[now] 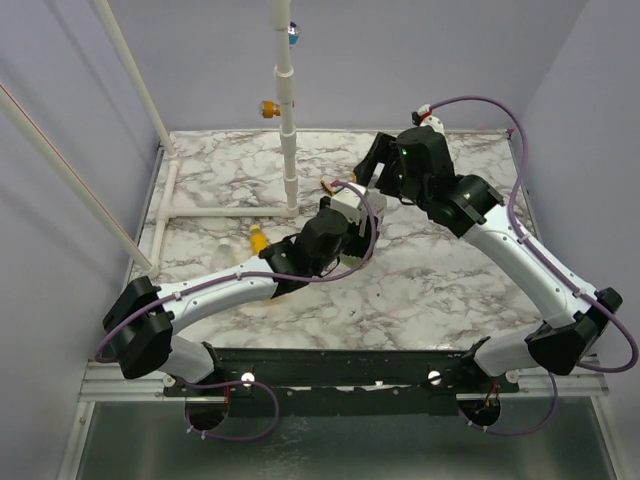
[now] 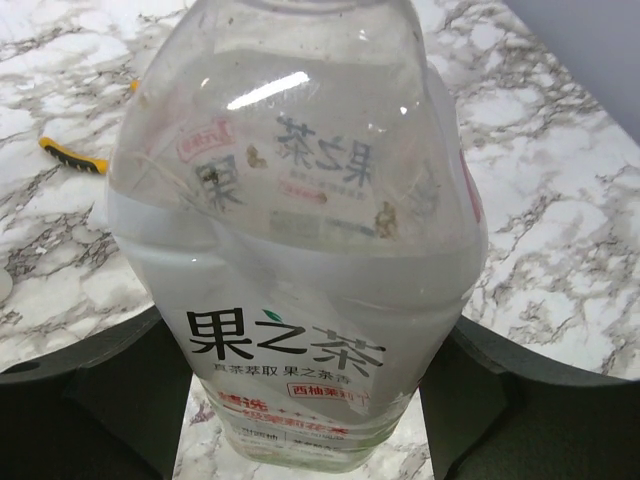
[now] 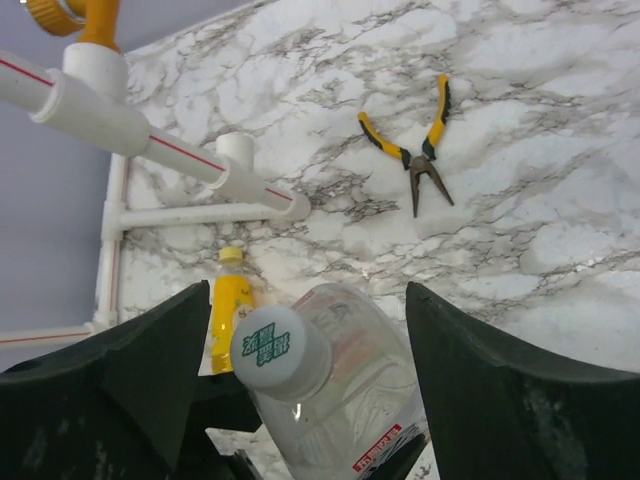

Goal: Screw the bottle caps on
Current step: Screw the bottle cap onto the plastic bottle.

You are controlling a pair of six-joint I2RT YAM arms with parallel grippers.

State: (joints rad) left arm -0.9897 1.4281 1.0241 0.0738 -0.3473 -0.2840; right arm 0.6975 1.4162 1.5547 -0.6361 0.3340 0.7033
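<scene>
Capping step: left gripper [image 2: 310, 400] pinches the clear bottle [image 2: 300, 250]; right gripper [image 3: 308, 300], jaws spread, straddles its whitish cap [image 3: 280, 350]. Next move probably requires closing and twisting it tight.

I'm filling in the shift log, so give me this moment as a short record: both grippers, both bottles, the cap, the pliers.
Left gripper: closed on the clear bottle
Right gripper: open, fingers either side of the cap, not touching it
Cap: white with green print, on the clear bottle's neck; tightness unclear
Yellow bottle: on the table, yellow cap on
Pliers: on the table, away from both bottles
</scene>
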